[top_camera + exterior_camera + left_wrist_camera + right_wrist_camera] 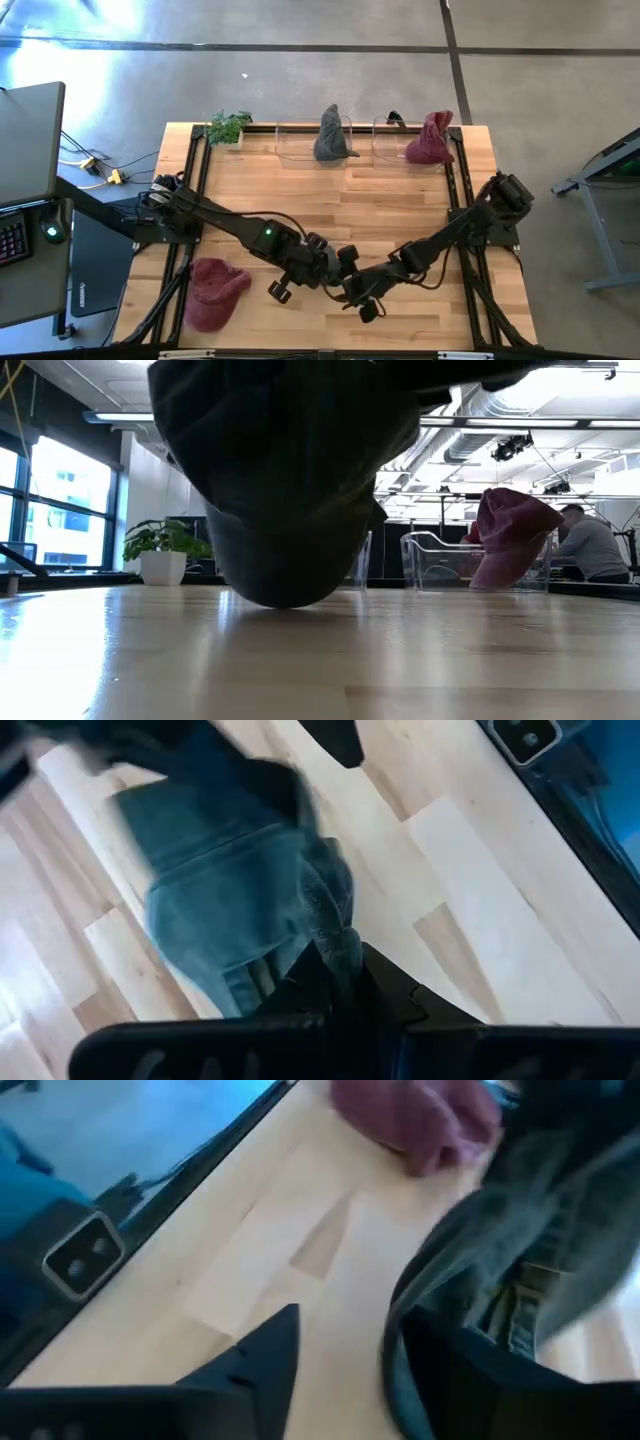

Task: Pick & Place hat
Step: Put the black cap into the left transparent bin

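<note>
Two grippers meet low in the centre of the high view, both at a dark grey hat point(333, 262) bunched between them just above the wood. The left gripper point(322, 262) comes in from the left; in its wrist view its fingers are clenched on a fold of the grey fabric point(330, 935), which hangs spread out beyond them. The right gripper point(352, 283) reaches in from the right, and its wrist view shows its jaws parted, one finger point(262, 1355) bare over the table and the other behind the hat's edge point(470, 1270), so whether it pinches the cloth cannot be told. In the low view the same hat point(285, 480) fills the upper centre of the frame, its bottom touching or nearly touching the table point(320, 660).

Lower left in the high view, a maroon hat point(212, 290) lies flat on the tabletop, apart from both arms.

Along the top edge of the table stand two clear containers. The left container point(298, 142) has a grey hat point(333, 135) propped upright at its right end. The right container point(392, 138) has a second maroon hat point(430, 140) draped over its right side, seen also at right in the low view point(510, 535). A small potted plant point(228, 127) sits at the upper left corner of the table.
</note>
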Robot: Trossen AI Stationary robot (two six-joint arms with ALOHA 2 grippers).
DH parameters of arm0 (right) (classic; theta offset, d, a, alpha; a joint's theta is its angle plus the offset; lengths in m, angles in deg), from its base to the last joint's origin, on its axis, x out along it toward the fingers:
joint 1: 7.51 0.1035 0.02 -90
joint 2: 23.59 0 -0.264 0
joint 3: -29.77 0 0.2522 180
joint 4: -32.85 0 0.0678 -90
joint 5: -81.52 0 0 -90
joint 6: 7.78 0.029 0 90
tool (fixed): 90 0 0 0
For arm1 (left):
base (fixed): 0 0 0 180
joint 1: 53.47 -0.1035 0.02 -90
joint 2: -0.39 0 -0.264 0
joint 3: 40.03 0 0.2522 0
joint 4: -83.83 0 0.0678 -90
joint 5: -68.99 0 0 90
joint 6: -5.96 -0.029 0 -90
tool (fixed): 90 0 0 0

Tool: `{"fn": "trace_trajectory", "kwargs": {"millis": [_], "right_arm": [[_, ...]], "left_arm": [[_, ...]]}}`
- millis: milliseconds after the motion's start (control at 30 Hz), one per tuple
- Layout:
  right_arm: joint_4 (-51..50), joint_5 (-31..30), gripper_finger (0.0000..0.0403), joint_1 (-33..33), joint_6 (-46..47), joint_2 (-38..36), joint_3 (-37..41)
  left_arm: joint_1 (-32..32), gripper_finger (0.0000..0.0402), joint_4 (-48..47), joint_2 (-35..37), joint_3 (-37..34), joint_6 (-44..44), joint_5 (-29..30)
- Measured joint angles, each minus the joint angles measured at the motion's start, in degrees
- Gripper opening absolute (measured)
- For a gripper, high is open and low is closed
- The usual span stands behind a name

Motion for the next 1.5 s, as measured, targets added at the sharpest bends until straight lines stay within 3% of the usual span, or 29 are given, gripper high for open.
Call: {"fn": "trace_trajectory", "kwargs": {"millis": [233,367,567,700,900,1133,1267,1500], "right_arm": [[2.85,9.18,0.0016,-2.25,-3.02,0.02,-0.02],[2.75,12.91,0.0019,-4.18,-0.39,0.02,-0.02],[3.48,13.57,0.0007,-6.21,1.59,0.02,-0.01],[4.07,13.08,0.0004,-7.54,4.00,0.02,0.00],[5.61,10.74,0.0002,-10.71,8.25,0.02,0.00],[11.89,8.37,0.0001,-19.19,9.32,-0.84,-0.02],[15.24,10.46,0.0001,-25.54,10.40,-1.62,-0.02],[18.04,12.33,0.0000,-34.11,8.97,-2.32,-4.38]], "left_arm": [[-0.84,0.0011,0.36,0.90,-0.02,-0.40,-2.41],[-1.45,0.0035,1.36,0.90,-0.02,1.33,-6.03],[-3.20,0.0126,-3.16,3.02,-0.01,4.34,-6.05],[-3.14,0.0158,-9.46,5.12,-0.15,6.11,6.45],[-1.06,0.0159,-17.40,11.95,-0.10,15.93,21.91],[9.79,0.0156,-16.27,23.07,-11.41,30.58,46.47],[15.31,0.0156,-14.42,27.51,-21.93,41.66,54.68],[21.11,0.0156,-8.09,30.06,-37.74,56.10,60.75]]}}
